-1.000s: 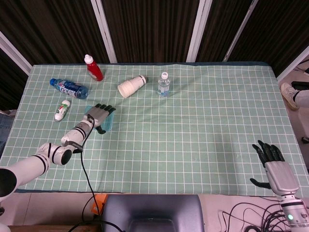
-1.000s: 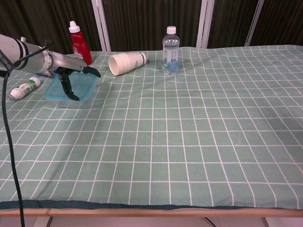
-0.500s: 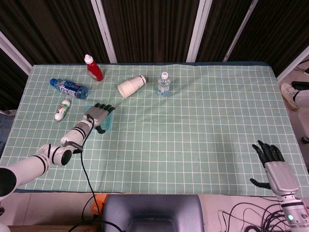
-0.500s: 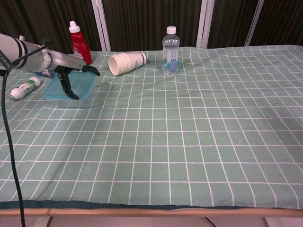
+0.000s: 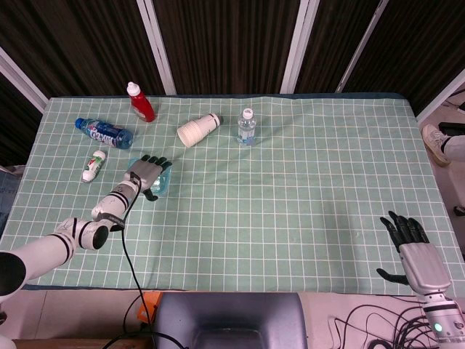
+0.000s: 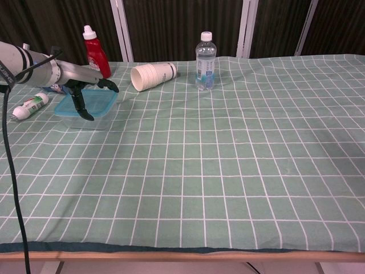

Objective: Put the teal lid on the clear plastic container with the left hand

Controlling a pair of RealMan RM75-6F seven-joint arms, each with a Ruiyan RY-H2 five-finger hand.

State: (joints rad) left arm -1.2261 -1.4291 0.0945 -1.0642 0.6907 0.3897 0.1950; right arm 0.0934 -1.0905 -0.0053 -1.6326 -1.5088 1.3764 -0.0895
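At the upper left of the chest view, the left hand (image 6: 80,88) lies over the teal lid (image 6: 91,103), fingers spread across its top and thumb hooked down its near edge, resting on it. The lid sits on the clear plastic container (image 6: 96,122), apparently slightly raised on one side. The likely risk is uneven seating: lifting away or pressing off-centre could leave one corner unlatched or slide the container along the bench (image 6: 228,171). The right hand (image 5: 414,251), lower right in the head view, hangs idle with fingers apart.
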